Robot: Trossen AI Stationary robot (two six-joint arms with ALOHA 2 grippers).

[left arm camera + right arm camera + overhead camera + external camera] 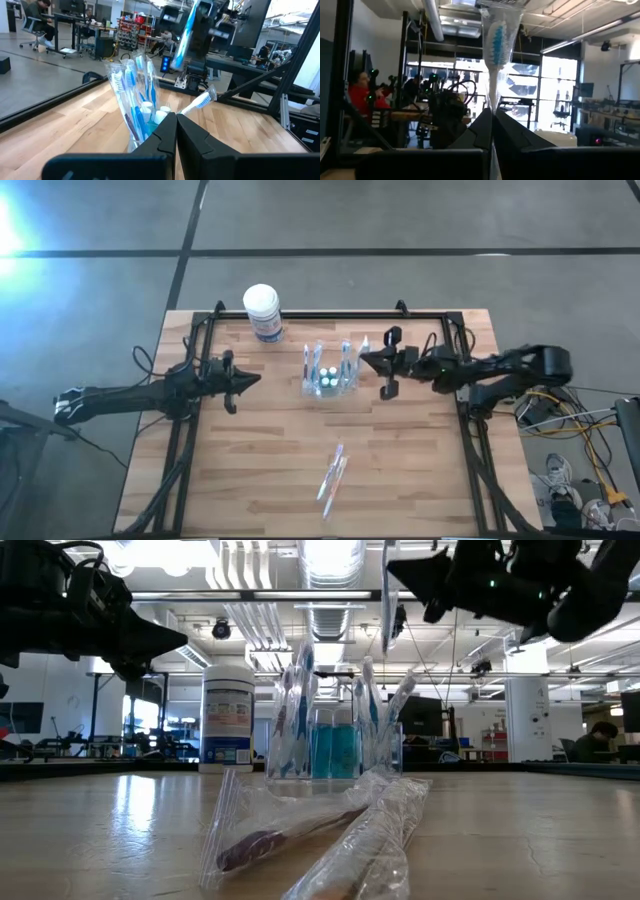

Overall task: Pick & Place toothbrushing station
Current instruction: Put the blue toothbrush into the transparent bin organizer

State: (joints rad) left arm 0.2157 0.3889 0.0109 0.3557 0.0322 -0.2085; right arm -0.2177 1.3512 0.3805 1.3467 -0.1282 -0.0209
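At frame centre the right gripper pinches a wrapped toothbrush beside the toothbrushing station, while the left gripper, centre-left, is closed empty.

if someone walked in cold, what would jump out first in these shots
Probably the right gripper, shut on a wrapped toothbrush held upright in the air just right of the toothbrushing station. That clear holder sits mid-table, crowded with wrapped brushes and blue-filled little bottles. Nearer the front edge lie two more bagged toothbrushes, while the left gripper hangs shut and empty to the holder's left.
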